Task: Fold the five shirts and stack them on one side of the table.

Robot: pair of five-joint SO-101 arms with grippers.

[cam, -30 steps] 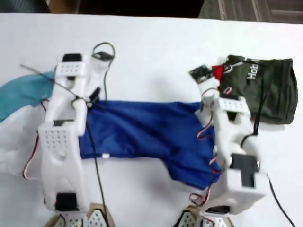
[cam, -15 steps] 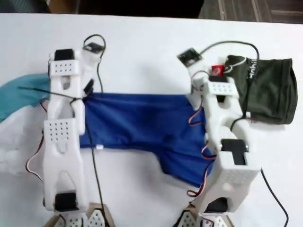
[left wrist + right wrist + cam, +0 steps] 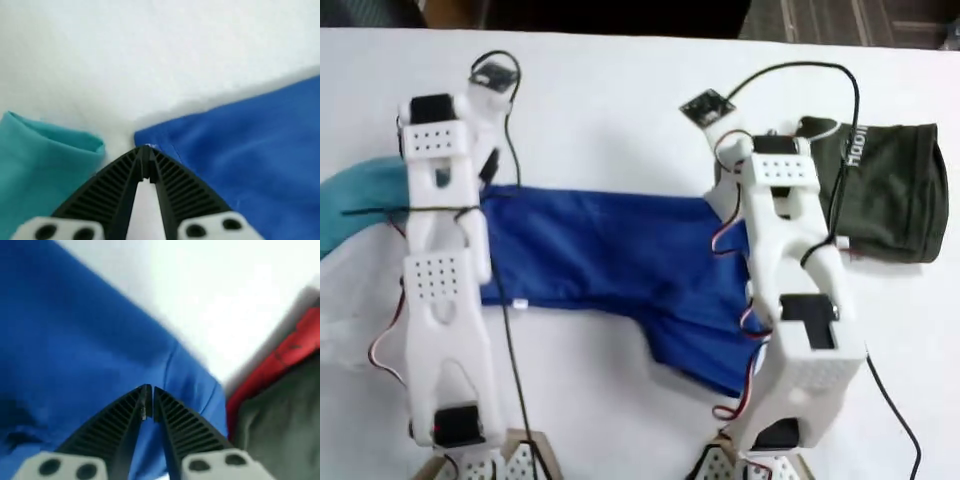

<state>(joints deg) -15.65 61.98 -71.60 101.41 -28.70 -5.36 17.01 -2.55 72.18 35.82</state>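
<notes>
The blue shirt (image 3: 610,255) lies with its long axis across the tabletop (image 3: 620,110), spanning both arms. The left claw (image 3: 145,152) and right claw (image 3: 149,392) each pinch shut on one far corner.

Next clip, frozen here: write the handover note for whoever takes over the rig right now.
Left gripper: shut on the blue shirt at a far corner. Right gripper: shut on it near the other far corner.
Blue shirt lies spread mid-table between the arms. Dark green shirt sits folded at the right, over a red garment. Teal shirt lies at the left edge.
Done: green folded and placed, probably red too.
Left: fold blue, stack it on green, then teal.
</notes>
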